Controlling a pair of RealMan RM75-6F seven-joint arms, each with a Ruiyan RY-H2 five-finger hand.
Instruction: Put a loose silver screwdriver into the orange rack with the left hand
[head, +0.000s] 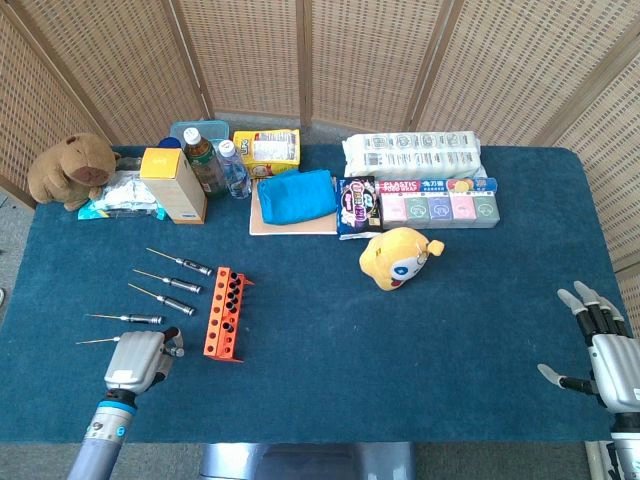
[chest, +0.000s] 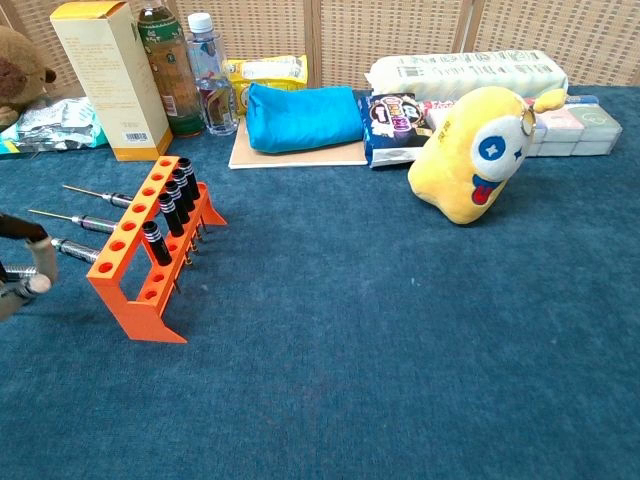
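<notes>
The orange rack (head: 225, 313) (chest: 125, 285) stands at the table's front left, with several black-handled drivers in one row of its holes. Left of it lie several loose silver screwdrivers (head: 128, 319) (chest: 78, 220). My left hand (head: 133, 360) (chest: 22, 275) is just left of the rack's near end. It pinches the handle of one silver screwdriver (head: 95, 342), and the thin shaft sticks out to the left. In the chest view only the fingers show, at the left edge, raised off the cloth. My right hand (head: 600, 345) hovers over the front right corner, fingers spread, holding nothing.
A yellow plush toy (head: 397, 257) (chest: 478, 160) sits mid-table. Along the back are a capybara plush (head: 70, 170), a yellow box (head: 172, 185), bottles (head: 205, 160), a blue pouch (head: 296, 196), snack packs (head: 435, 200) and tissue rolls (head: 412, 155).
</notes>
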